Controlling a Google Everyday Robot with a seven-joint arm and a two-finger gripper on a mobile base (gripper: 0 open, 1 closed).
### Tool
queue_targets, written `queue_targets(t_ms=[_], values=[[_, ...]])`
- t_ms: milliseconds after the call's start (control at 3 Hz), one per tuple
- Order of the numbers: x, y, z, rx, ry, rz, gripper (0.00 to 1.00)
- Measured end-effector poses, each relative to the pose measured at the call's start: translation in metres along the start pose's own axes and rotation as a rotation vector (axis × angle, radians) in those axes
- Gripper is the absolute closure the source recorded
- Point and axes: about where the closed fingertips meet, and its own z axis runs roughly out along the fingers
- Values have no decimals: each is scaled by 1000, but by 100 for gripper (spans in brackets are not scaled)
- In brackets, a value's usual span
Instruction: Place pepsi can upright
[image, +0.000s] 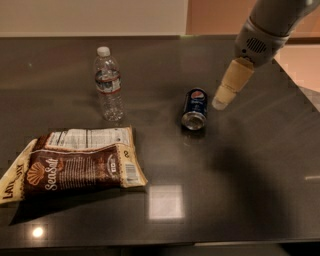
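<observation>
The pepsi can (195, 108) lies on its side on the dark table (240, 175), right of centre, with its silver end facing me and the round logo on top. My gripper (221, 101) comes in from the upper right on a grey arm. Its cream fingers (231, 83) point down and left, and the tip hangs just right of the can, close to it but apart from it. It holds nothing that I can see.
A clear plastic water bottle (109, 83) stands upright at the left of the can. A brown sea salt chip bag (70, 164) lies flat at the front left. The table's right edge (300, 92) runs diagonally behind the arm.
</observation>
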Motion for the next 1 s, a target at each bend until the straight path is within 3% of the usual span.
queue_targets(t_ms=[667, 1000], values=[[-23, -20, 46, -59, 21, 136, 0], [-30, -25, 64, -64, 43, 208, 0]])
